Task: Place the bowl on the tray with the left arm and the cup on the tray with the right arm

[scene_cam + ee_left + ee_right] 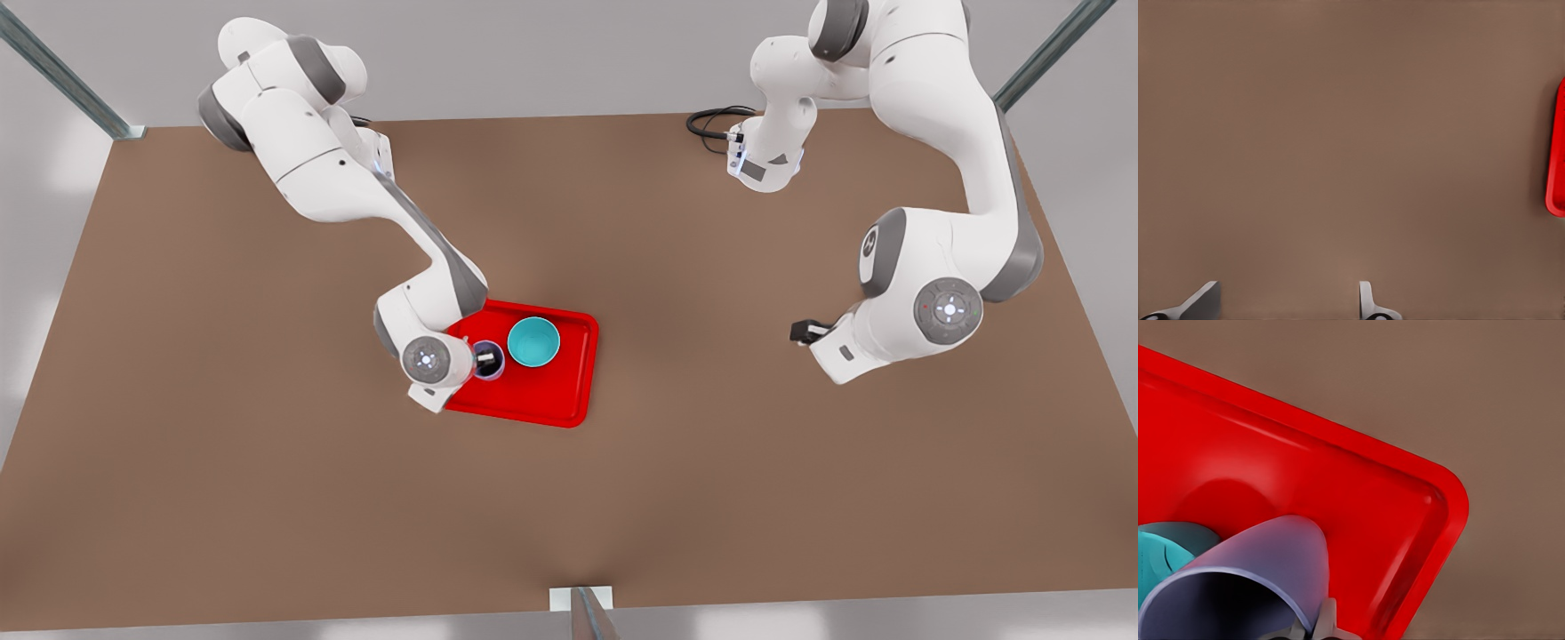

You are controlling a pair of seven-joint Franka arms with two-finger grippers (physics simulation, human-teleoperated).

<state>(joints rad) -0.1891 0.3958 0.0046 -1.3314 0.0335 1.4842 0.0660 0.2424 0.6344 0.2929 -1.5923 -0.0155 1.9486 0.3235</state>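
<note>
Cup in right claw, over tray

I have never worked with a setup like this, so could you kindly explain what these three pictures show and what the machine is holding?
These are simulator renders of two white jointed robot arms over a brown table. The front view looks down on the whole scene. The other two pictures come from cameras on each arm's wrist.

On the table lies a red tray. A turquoise bowl already sits on it. Beside the bowl is a lavender cup.

The right gripper, on the front view's left, is at the cup with its jaws on the cup's rim, one finger reaching inside. Its wrist view shows the cup close up over the tray, with the bowl next to it.

The left gripper, on the front view's right, waits over bare table with its jaws open and empty; its wrist view catches the tray's edge.
</note>
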